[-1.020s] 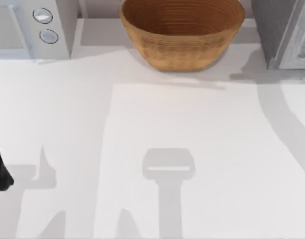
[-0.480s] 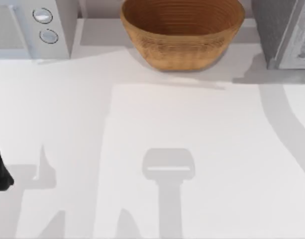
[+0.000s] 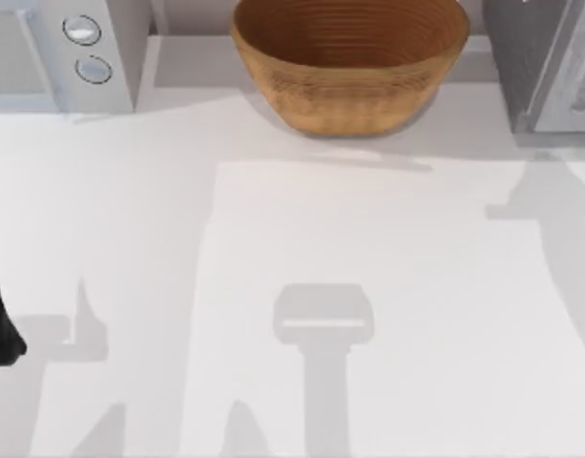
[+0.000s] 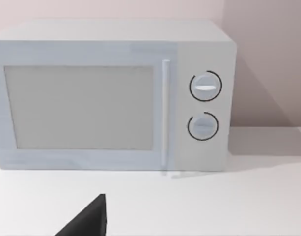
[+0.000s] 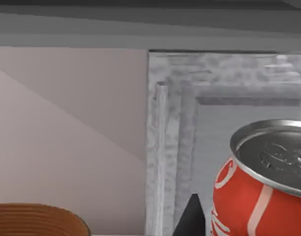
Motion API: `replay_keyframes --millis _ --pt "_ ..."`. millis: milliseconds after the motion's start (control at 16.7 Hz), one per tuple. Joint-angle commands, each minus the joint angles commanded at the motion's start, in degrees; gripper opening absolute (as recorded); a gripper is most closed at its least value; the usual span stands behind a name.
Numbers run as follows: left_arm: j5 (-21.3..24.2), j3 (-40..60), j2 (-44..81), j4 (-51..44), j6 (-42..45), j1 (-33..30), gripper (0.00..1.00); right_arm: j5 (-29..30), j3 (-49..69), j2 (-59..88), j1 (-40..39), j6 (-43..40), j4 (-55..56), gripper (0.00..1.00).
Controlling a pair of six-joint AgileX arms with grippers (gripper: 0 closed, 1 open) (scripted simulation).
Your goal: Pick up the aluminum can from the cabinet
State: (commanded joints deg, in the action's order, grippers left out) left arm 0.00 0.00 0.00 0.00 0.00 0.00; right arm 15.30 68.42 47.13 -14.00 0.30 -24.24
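The tabletop [image 3: 368, 286] lies open across its middle and near edge, wide enough for a pincer to pass freely. Along the far edge three obstacles stand: the microwave [image 3: 63, 52] at the left, the woven bowl [image 3: 349, 62] in the centre, and the cabinet [image 3: 545, 62] at the right (gaps separate all three). In the right wrist view the aluminum can [image 5: 263, 187] stands close before the cabinet's frame [image 5: 162, 147], crowding that side.

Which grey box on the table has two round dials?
The microwave at the table's left; the cabinet at the right has none and stands by the aluminum can.
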Motion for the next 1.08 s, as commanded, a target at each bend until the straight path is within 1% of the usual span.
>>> replay_keyframes --millis 360,480,600,720,840,1080 --pt "0.00 0.00 0.00 0.00 0.00 0.00 1.00 -7.50 -38.52 -23.26 7.01 -0.19 11.80 0.00" --pt "0.00 0.00 0.00 0.00 0.00 0.00 1.00 -9.91 -49.31 -30.71 9.20 -0.23 15.65 0.00" --pt "0.00 0.00 0.00 0.00 0.00 0.00 1.00 -12.06 -57.72 -37.38 11.15 -0.26 19.10 0.00" --pt "0.00 0.00 0.00 0.00 0.00 0.00 1.00 -13.80 -63.72 -42.66 12.70 -0.28 21.88 0.00" --pt "0.00 0.00 0.00 0.00 0.00 0.00 1.00 -14.93 -67.28 -46.02 13.68 -0.30 23.66 0.00" --pt "0.00 0.00 0.00 0.00 0.00 0.00 1.00 -15.30 -68.42 -47.12 14.00 -0.30 24.24 0.00"
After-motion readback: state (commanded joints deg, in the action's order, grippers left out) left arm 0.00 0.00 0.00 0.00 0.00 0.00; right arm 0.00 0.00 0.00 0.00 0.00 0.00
